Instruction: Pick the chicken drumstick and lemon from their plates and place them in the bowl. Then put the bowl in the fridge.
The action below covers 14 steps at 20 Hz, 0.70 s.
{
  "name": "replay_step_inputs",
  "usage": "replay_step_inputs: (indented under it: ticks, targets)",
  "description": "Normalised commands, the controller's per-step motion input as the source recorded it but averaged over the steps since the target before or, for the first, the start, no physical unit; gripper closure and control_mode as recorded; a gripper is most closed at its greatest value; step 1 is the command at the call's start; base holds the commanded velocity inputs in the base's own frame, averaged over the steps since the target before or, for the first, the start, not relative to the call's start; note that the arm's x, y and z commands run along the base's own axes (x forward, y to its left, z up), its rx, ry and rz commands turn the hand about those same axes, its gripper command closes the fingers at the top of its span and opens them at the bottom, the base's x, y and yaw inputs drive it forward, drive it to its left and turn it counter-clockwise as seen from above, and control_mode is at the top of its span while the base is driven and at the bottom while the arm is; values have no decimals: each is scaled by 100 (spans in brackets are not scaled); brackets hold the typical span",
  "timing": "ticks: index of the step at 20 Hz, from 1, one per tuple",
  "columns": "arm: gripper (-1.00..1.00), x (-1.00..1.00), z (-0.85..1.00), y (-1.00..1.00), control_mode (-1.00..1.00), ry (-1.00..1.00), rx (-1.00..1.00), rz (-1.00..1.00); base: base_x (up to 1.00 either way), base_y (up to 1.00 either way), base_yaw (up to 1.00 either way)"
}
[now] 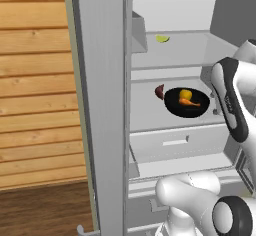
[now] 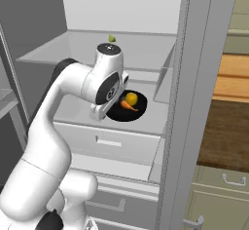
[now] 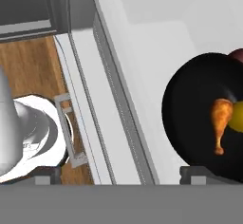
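Claw (image 3: 118,179) open nr glossy round black bowl (image 3: 190,123) w/ tapered drumstick (image 3: 219,121).

1. The bowl (image 1: 187,103), glossy black and upright, sits on a middle shelf inside the open fridge (image 1: 165,125).
2. The chicken drumstick (image 1: 189,101), orange-brown, lies inside the bowl, thin end toward the rim.
3. The lemon (image 1: 185,94), bright yellow, rests in the bowl, touching the drumstick's thick end.

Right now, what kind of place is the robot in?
A kitchen, most likely, at an open fridge. The black bowl with the lemon and chicken drumstick sits on a pale shelf above a drawer; wood-panel cabinets stand beside it.
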Motion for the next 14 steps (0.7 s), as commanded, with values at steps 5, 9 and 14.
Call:
replay_step_inputs:
  ticks: [5,9,14]
  targets:
    - [-100,-51,30,42,-100,15,6,-32,0,0,0]
    - [-100,-53,45,50,-100,16,2,-36,0,0,0]
    - [-100,-67,36,28,-100,16,5,-39,0,0,0]
